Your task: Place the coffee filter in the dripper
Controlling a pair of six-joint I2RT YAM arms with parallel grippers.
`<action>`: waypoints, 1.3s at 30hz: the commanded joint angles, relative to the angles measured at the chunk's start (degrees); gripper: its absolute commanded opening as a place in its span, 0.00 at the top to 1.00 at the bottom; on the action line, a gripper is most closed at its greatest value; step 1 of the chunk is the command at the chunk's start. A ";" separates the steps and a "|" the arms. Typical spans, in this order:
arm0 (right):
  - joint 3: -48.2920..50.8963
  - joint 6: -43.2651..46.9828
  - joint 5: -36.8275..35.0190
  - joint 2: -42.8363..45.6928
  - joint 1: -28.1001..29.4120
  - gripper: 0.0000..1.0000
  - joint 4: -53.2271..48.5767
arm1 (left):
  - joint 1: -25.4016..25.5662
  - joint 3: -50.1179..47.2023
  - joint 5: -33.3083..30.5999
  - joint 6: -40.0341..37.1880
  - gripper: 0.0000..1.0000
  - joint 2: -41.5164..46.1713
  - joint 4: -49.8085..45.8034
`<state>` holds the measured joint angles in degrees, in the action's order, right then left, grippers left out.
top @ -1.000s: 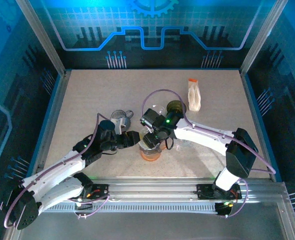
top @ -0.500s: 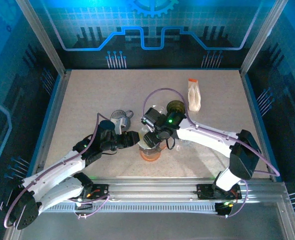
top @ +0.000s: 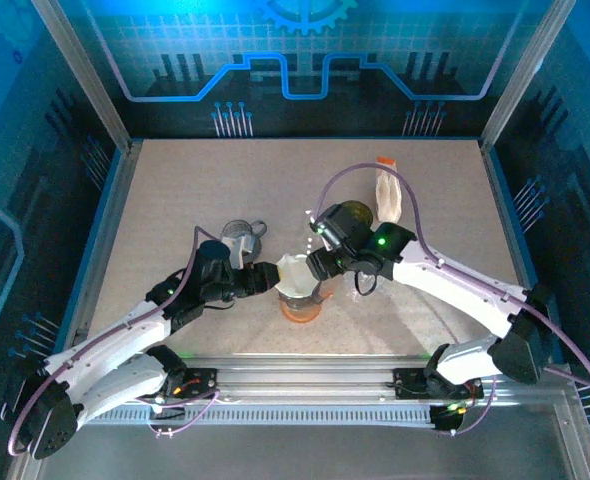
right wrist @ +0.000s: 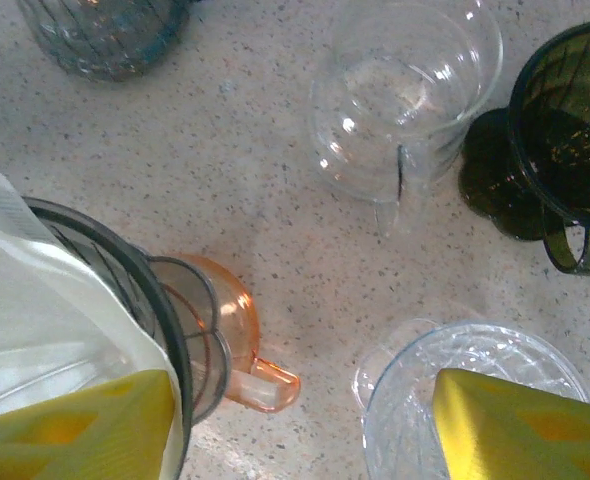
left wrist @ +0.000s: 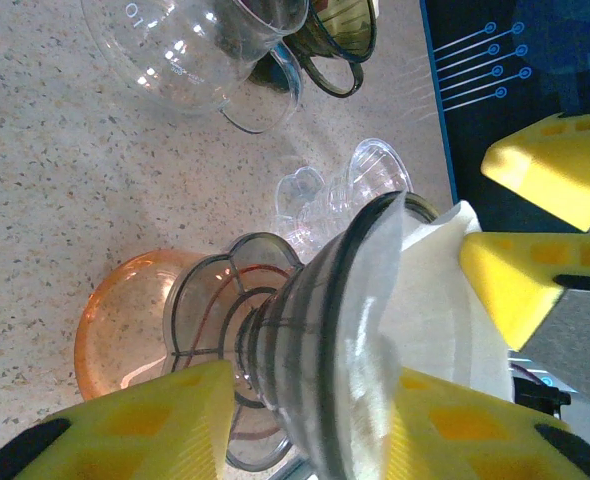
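Top external view has the two arms meeting near the middle of the table [top: 195, 190]. The left gripper [top: 268, 279] comes in from the side and the right gripper [top: 315, 268] from above, both at a smoky grey dripper [top: 313, 293].

From the left wrist, the left gripper [left wrist: 305, 425] is clamped across the dripper's [left wrist: 315, 330] ribbed body, one yellow finger on each side. The white coffee filter [left wrist: 445, 300] sits inside the cone, and its upper edge stands a little proud of the rim. The dripper leans over an orange cup [left wrist: 120, 335]; I cannot tell whether its foot rests on the cup or hangs just clear.

The right wrist view shows the right gripper [right wrist: 305, 400] with its jaws spread wide and holding nothing. One finger lies against the filter [right wrist: 35, 330] at the dripper's mouth, while the other hangs over a clear dripper [right wrist: 475, 390] beside it. A dark green dripper [right wrist: 565, 130] stands well apart.

To my eye this is the tail end of seating the filter: the paper is in but not yet snug. The next move looks like a gentle press to settle the paper against the ribs. After that the right gripper should lift straight out so the finger does not drag the filter, while the left gripper steadies the dripper.
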<state>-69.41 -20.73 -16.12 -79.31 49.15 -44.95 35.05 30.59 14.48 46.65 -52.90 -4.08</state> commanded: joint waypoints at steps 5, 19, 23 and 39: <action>2.41 -1.67 -0.67 0.39 -0.92 0.32 1.04 | 0.22 -0.71 0.64 0.81 0.59 -0.53 0.56; 0.90 -0.57 0.12 4.18 3.26 0.28 3.05 | 0.23 -0.31 -0.42 0.70 0.56 0.63 -0.82; 1.77 -1.83 0.12 4.09 4.84 0.29 2.50 | 0.28 -0.35 -0.33 0.74 0.56 0.51 -0.74; 6.00 -5.37 -1.54 5.27 6.66 0.33 2.72 | 0.23 -0.97 -0.13 1.00 0.57 0.59 -0.23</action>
<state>-63.81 -25.06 -16.19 -75.48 55.13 -42.39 35.05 30.59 14.41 46.65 -53.15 -4.19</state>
